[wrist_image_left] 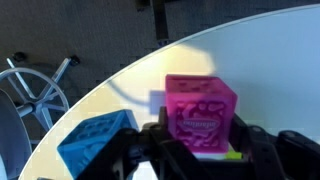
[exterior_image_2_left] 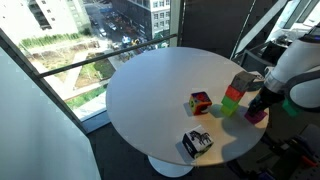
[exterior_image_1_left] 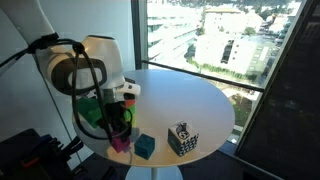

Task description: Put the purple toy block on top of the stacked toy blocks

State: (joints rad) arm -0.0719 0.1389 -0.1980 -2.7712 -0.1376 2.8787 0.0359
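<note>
The purple toy block (wrist_image_left: 200, 112) fills the middle of the wrist view, with my gripper (wrist_image_left: 200, 145) shut on its two sides. In both exterior views the block (exterior_image_1_left: 120, 144) (exterior_image_2_left: 257, 116) sits at the table's edge under the gripper (exterior_image_1_left: 118, 130) (exterior_image_2_left: 260, 104). The stacked toy blocks (exterior_image_2_left: 236, 93) stand right beside it, grey on top, orange-red in the middle, lime green below. In an exterior view the stack (exterior_image_1_left: 126, 103) is partly hidden behind the gripper.
A teal cube (exterior_image_1_left: 146, 147) (wrist_image_left: 95, 143) lies close to the purple block. A black-and-white patterned cube (exterior_image_1_left: 182, 140) (exterior_image_2_left: 197, 143) sits near the round white table's (exterior_image_2_left: 150, 90) edge. A multicoloured cube (exterior_image_2_left: 200, 102) lies by the stack. Windows stand behind.
</note>
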